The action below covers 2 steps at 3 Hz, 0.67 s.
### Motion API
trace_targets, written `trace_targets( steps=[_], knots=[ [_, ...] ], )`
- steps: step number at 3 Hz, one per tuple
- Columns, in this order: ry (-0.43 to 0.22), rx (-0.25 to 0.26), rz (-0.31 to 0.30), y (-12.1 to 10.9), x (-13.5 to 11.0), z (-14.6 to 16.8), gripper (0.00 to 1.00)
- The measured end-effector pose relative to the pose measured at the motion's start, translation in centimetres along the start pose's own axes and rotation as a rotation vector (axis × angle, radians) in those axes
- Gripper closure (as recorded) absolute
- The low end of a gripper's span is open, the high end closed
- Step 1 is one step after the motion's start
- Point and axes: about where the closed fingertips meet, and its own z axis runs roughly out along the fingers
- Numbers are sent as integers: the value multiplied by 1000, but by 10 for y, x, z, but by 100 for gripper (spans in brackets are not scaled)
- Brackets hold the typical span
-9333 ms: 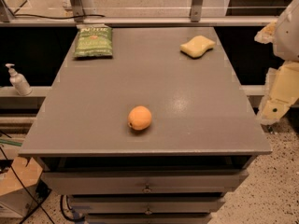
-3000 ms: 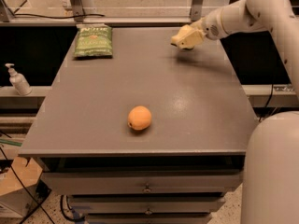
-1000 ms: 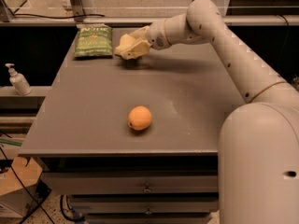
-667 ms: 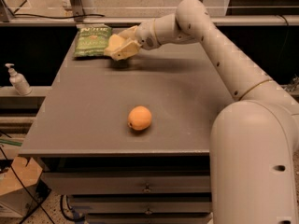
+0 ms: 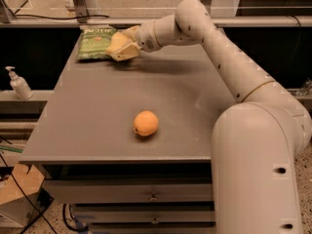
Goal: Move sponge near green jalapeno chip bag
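The green jalapeno chip bag (image 5: pixel 94 43) lies flat at the table's back left corner. My gripper (image 5: pixel 125 51) reaches in from the right at the end of the long white arm. It is opening around the pale yellow sponge (image 5: pixel 115 45) just at the bag's right edge, low over the table. The sponge blends with the cream fingers, so its outline is partly hidden. I cannot tell whether the sponge touches the bag or the table.
An orange (image 5: pixel 146 123) sits near the middle front of the grey table (image 5: pixel 87 130). A soap dispenser bottle (image 5: pixel 18 84) stands on a ledge to the left. My arm's large white body fills the right foreground. Drawers lie below the table's front edge.
My gripper has carried the sponge from the table's back right leftward across the back, and in the last second moved a little further left to the bag's edge.
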Motion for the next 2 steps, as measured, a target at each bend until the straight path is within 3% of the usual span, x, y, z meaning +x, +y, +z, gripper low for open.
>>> trace_targets(
  steps=[1, 2],
  knots=[
    [-1, -5, 0, 1, 0, 3, 0],
    [-1, -5, 0, 1, 0, 4, 0]
  ],
)
